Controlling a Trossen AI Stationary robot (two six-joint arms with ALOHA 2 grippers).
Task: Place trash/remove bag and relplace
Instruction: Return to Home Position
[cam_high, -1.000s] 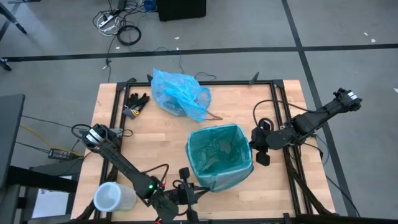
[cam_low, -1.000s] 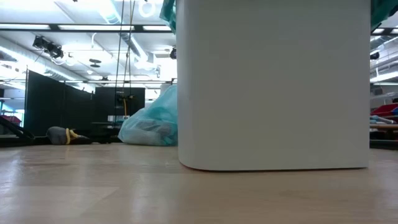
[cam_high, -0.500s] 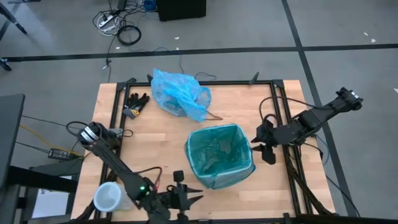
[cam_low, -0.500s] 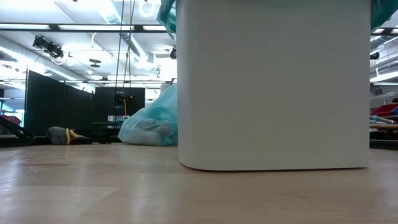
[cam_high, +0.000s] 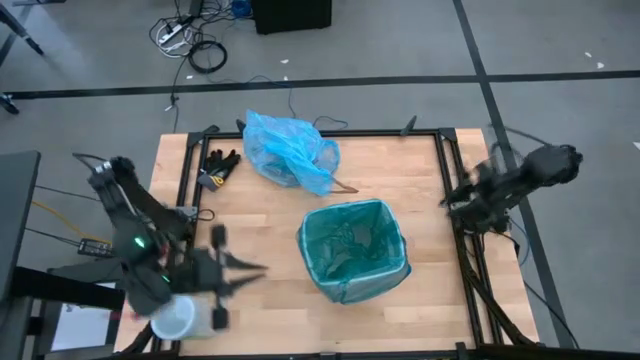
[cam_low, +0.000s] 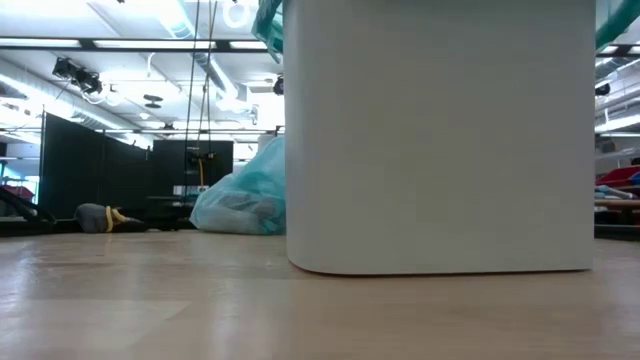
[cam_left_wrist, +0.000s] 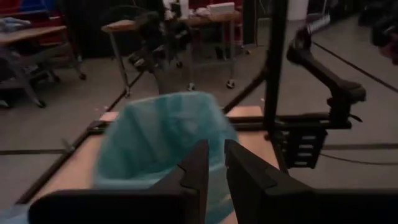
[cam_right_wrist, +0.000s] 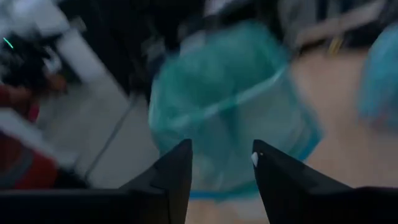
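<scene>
Plastic this thin is light, soft and slippery. The bag (cam_high: 290, 150), a crinkled sky-blue heap at the bench's far edge beside the black gloves (cam_high: 220, 165), is best pinched at a gathered fold, since flat film would likely slip or tear. The bin (cam_low: 440, 140), lined with a teal-green liner (cam_high: 350, 245), stands right of the bench's middle, toward the near edge.

The left gripper (cam_left_wrist: 216, 168) hangs near the near left corner by a white tub (cam_high: 178, 318), fingers all but together and holding nothing. The right gripper (cam_right_wrist: 221, 163) is at the right edge, fingers parted and empty.

Half a second earlier both flanked the bin, the left by its near-left corner and the right by its right side. Bag, bin and gloves have not moved.
</scene>
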